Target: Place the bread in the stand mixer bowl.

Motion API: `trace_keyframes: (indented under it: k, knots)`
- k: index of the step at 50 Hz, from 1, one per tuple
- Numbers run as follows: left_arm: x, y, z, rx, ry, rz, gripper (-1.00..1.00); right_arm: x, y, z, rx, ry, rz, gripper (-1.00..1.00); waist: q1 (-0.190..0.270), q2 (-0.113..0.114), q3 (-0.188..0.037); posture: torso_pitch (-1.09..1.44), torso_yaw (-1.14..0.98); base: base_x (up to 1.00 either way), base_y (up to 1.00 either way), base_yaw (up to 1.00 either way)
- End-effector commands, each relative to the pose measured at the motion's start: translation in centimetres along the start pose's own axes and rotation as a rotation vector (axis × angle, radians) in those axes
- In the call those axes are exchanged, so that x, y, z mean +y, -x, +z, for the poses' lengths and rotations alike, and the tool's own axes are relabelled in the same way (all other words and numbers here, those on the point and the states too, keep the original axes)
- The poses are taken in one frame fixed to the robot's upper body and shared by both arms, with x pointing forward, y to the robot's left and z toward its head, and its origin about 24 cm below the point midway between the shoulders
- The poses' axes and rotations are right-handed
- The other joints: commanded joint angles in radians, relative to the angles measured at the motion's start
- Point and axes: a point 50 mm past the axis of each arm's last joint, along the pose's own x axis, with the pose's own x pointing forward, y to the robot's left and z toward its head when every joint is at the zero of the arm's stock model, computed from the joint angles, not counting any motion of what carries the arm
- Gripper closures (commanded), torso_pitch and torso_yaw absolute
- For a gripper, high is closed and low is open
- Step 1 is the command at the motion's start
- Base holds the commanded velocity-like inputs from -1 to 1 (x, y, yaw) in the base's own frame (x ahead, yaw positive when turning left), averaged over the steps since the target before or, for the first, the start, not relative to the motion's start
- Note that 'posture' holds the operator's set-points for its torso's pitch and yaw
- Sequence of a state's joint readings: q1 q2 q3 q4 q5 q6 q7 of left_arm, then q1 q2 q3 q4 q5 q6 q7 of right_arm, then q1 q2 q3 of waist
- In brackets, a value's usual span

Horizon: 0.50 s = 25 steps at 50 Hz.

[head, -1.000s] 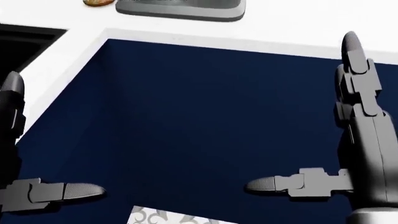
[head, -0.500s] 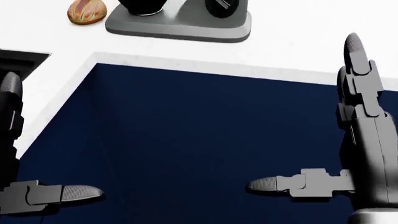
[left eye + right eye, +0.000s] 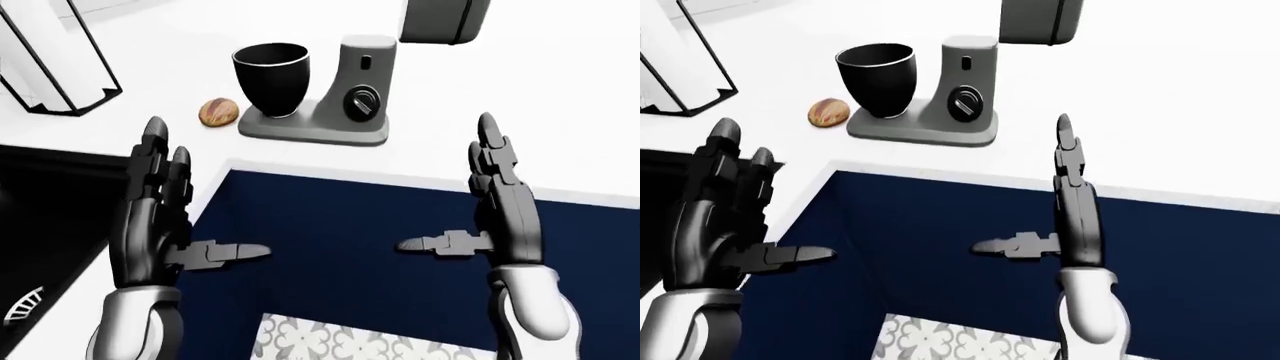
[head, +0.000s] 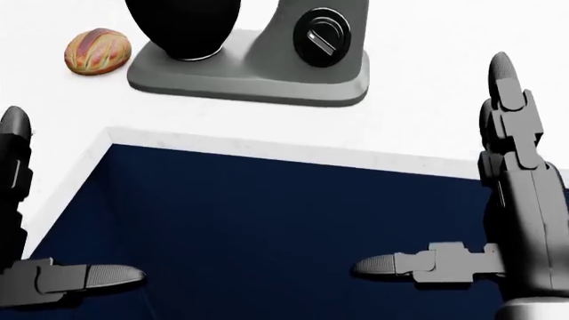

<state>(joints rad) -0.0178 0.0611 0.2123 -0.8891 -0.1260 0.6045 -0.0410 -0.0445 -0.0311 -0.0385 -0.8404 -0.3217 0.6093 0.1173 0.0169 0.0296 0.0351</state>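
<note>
left-eye view: black, smooth, cup-shaped stand mixer bowl (image 3: pixel 271 76) sits on grey stand mixer (image 3: pixel 335 101), nothing visible inside. bread (image 3: pixel 218 112), a rounded brown crusty loaf, lies on white worktop (image 3: pixel 560 112) just left of mixer base, apart from both hands. left hand (image 3: pixel 160 217) & right hand (image 3: pixel 500 210) upright, palms facing, fingers spread, thumbs pointing inward, holding nothing, over navy cabinet face (image 3: pixel 340 255).
head view: closer crop; loaf top left, mixer w/ round dial.
right-eye view: much the same.
</note>
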Motion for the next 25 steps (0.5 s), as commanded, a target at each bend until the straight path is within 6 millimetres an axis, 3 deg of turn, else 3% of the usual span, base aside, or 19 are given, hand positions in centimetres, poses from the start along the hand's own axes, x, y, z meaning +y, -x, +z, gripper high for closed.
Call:
trace_keyframes:
  k: [1, 4, 6, 7, 8, 9, 11, 15, 17, 19, 20, 22, 25]
  knots:
    - [-0.29, 0.02, 1.13, -0.074, 0.002, -0.018, -1.0, -0.32, 0.03, 1.1, -0.071, 0.008, -0.022, -1.0, 0.0, 0.001, -0.004, 0.0, 0.0, 0.27, 0.0, 0.0]
    - [-0.29, -0.06, 1.14, -0.074, 0.001, -0.019, -1.0, -0.3, 0.06, 1.12, -0.071, 0.008, -0.022, -1.0, 0.006, -0.041, -0.008, 0.0, 0.0, 0.26, 0.0, 0.0]
    - [-0.28, -0.1, 1.17, -0.074, 0.001, -0.019, -1.0, -0.25, 0.06, 1.11, -0.071, 0.007, -0.021, -1.0, 0.004, -0.101, -0.028, 0.0, 0.0, 0.25, 0.0, 0.0]
    - [-0.29, -0.09, 1.25, -0.076, 0.002, -0.019, -1.0, -0.24, 0.07, 1.12, -0.07, 0.008, -0.02, -1.0, -0.009, -0.063, -0.016, 0.0, 0.0, 0.24, 0.0, 0.0]
    - [-0.3, -0.07, 1.22, -0.075, 0.001, -0.019, -1.0, -0.23, 0.07, 1.11, -0.071, 0.008, -0.02, -1.0, -0.006, -0.08, -0.01, 0.0, 0.0, 0.25, 0.0, 0.0]
    - [-0.3, -0.07, 1.24, -0.075, 0.001, -0.02, -1.0, -0.23, 0.06, 1.08, -0.07, 0.008, -0.02, -1.0, -0.013, -0.079, -0.006, 0.0, 0.0, 0.25, 0.0, 0.0]
    - [-0.25, -0.18, 1.33, -0.077, 0.001, -0.019, -1.0, -0.25, 0.08, 1.08, -0.071, 0.008, -0.021, -1.0, -0.019, -0.068, -0.01, 0.0, 0.0, 0.25, 0.0, 0.0]
    - [-0.26, -0.22, 1.45, -0.079, 0.0, -0.02, -1.0, -0.27, 0.12, 1.13, -0.072, 0.007, -0.021, -1.0, -0.024, -0.031, 0.005, 0.0, 0.0, 0.24, 0.0, 0.0]
    - [-0.28, -0.22, 1.5, -0.079, 0.0, -0.021, -1.0, -0.29, 0.13, 1.14, -0.073, 0.007, -0.021, -1.0, -0.029, -0.001, 0.002, 0.0, 0.0, 0.23, 0.0, 0.0]
    - [-0.3, -0.21, 1.6, -0.08, -0.001, -0.021, -1.0, -0.3, 0.16, 1.14, -0.072, 0.007, -0.021, -1.0, -0.031, 0.055, -0.018, 0.0, 0.0, 0.23, 0.0, 0.0]
    - [-0.33, -0.19, 1.55, -0.079, -0.002, -0.021, -1.0, -0.31, 0.18, 1.15, -0.072, 0.007, -0.021, -1.0, -0.026, 0.044, -0.022, 0.0, 0.0, 0.23, 0.0, 0.0]
    - [-0.33, -0.14, 1.76, -0.082, -0.002, -0.021, -1.0, -0.36, 0.18, 1.15, -0.073, 0.007, -0.021, -1.0, -0.018, 0.048, -0.002, 0.0, 0.0, 0.23, 0.0, 0.0]
    - [-0.3, -0.08, 1.76, -0.082, -0.002, -0.021, -1.0, -0.37, 0.22, 1.18, -0.074, 0.007, -0.022, -1.0, -0.008, 0.026, -0.01, 0.0, 0.0, 0.23, 0.0, 0.0]
